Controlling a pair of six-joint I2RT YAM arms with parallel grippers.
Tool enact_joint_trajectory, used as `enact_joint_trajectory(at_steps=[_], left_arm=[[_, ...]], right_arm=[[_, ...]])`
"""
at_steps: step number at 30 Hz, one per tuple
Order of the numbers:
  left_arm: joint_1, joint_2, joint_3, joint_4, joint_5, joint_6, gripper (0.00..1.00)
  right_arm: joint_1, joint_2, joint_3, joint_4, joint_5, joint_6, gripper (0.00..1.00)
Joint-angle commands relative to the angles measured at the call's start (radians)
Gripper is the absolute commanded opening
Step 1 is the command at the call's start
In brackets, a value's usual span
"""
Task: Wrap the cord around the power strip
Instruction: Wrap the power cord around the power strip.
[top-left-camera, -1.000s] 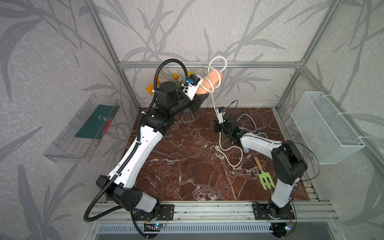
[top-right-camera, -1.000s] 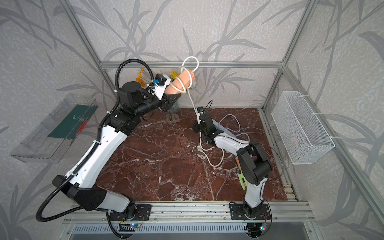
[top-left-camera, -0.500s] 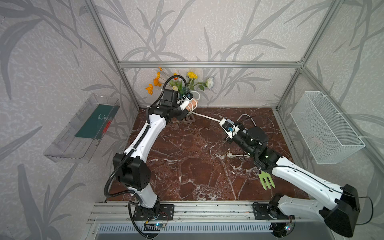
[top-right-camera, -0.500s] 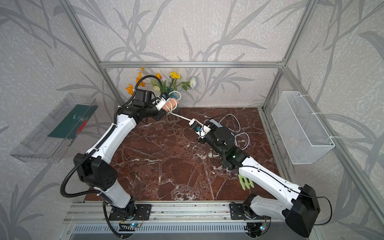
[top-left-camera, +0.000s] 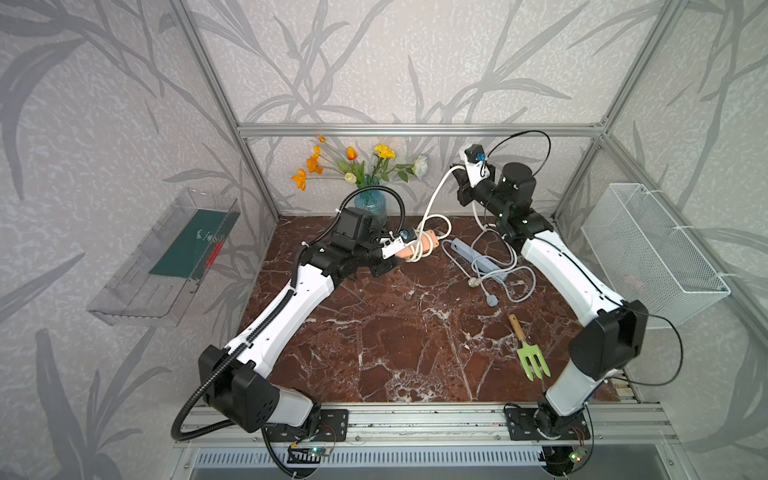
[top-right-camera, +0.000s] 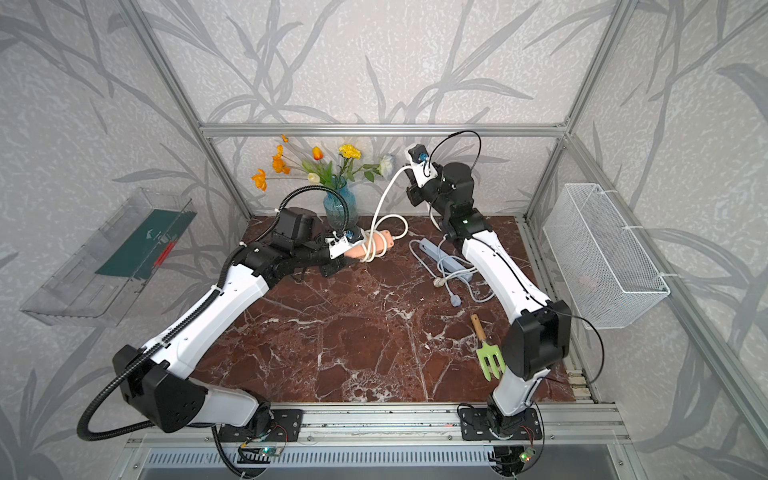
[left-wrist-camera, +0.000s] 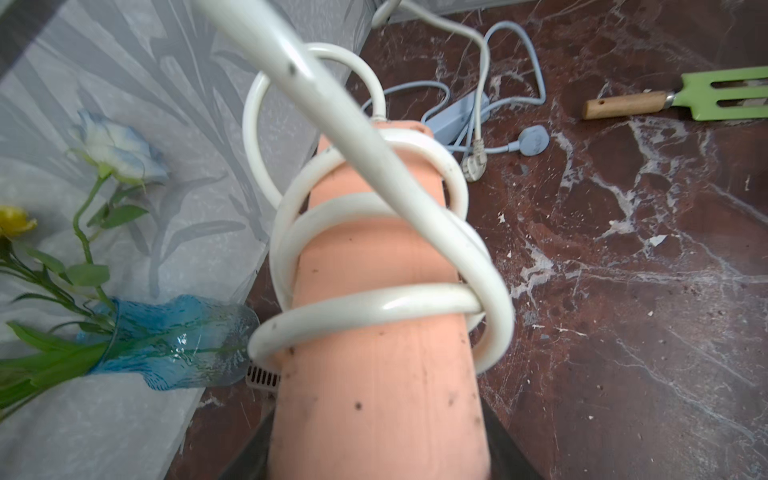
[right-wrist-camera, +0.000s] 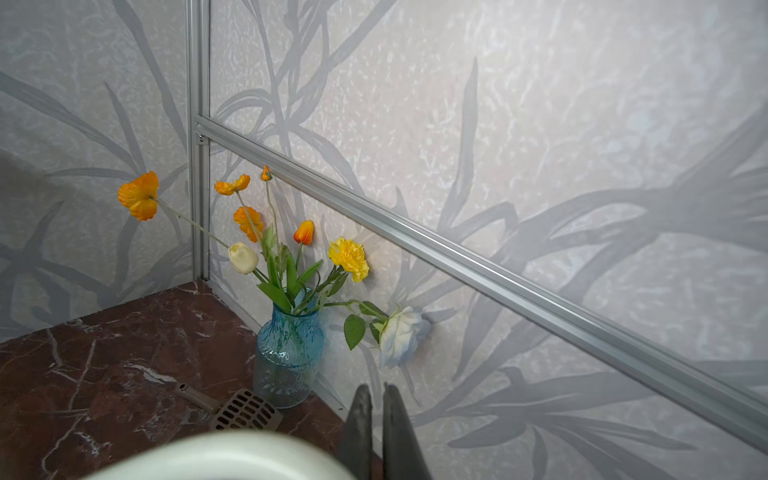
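A peach power strip (top-left-camera: 419, 246) (top-right-camera: 368, 248) (left-wrist-camera: 374, 386) hangs well above the table, with my left gripper (top-left-camera: 388, 257) (left-wrist-camera: 378, 465) shut on its near end. The white cord (top-left-camera: 435, 199) (top-right-camera: 384, 198) (left-wrist-camera: 374, 305) coils around it in a few loops. From the coils it climbs to my right gripper (top-left-camera: 459, 183) (top-right-camera: 411, 183) (right-wrist-camera: 376, 390), which is shut on it high at the back right. Past that grip the cord drops to its plug (top-left-camera: 472, 282) on the table.
A grey-blue power strip (top-left-camera: 478, 257) with its tangled cable lies under the right arm. A blue vase of flowers (top-left-camera: 370, 203) stands at the back wall, a slotted scoop (right-wrist-camera: 245, 411) beside it. A green garden fork (top-left-camera: 530, 357) lies front right. A wire basket (top-left-camera: 648, 253) hangs right.
The right gripper has risen from the middle of the table to high at the back right, drawing the cord up. The left gripper has brought the power strip down.
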Motion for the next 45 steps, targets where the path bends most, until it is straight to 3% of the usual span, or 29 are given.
enact_joint_trajectory(at_steps=[1,5,11,14,18,23,25,28,33,37,41,45], left_arm=[[-0.060,-0.057,0.017,-0.016,0.161,0.025,0.00],[-0.052,-0.118,0.025,0.103,0.255,-0.104,0.00],[0.039,-0.188,-0.011,0.482,0.332,-0.409,0.00],[0.157,-0.159,-0.001,0.615,0.280,-0.584,0.00],[0.245,-0.127,0.040,0.628,0.120,-0.637,0.00],[0.257,-0.035,0.143,0.441,-0.158,-0.462,0.00],[0.258,0.020,0.186,0.345,-0.308,-0.350,0.00],[0.236,0.086,0.203,0.223,-0.418,-0.171,0.00],[0.147,0.095,0.092,0.144,-0.356,0.036,0.00],[0.104,0.051,0.022,0.029,-0.152,0.122,0.00],[0.082,0.034,0.019,-0.092,-0.080,0.127,0.00],[0.068,0.032,0.035,-0.109,-0.051,0.082,0.00]], right_arm=[[-0.054,0.117,0.173,-0.042,-0.036,0.165,0.00],[-0.035,0.205,0.192,-0.152,-0.009,0.141,0.00],[0.050,0.196,-0.014,-0.152,0.056,0.098,0.00],[0.088,0.140,-0.189,-0.073,0.089,0.114,0.00],[0.107,0.048,-0.398,0.027,0.117,0.189,0.00],[0.172,-0.111,-0.563,0.057,0.173,0.128,0.00],[0.209,-0.181,-0.600,0.034,0.195,0.063,0.00],[0.285,-0.280,-0.614,-0.005,0.190,-0.083,0.00],[0.381,-0.326,-0.435,-0.123,0.244,-0.339,0.00],[0.385,-0.288,-0.248,-0.168,0.282,-0.539,0.00],[0.386,-0.246,-0.114,-0.184,0.298,-0.695,0.00],[0.385,-0.199,-0.042,-0.229,0.319,-0.693,0.09]])
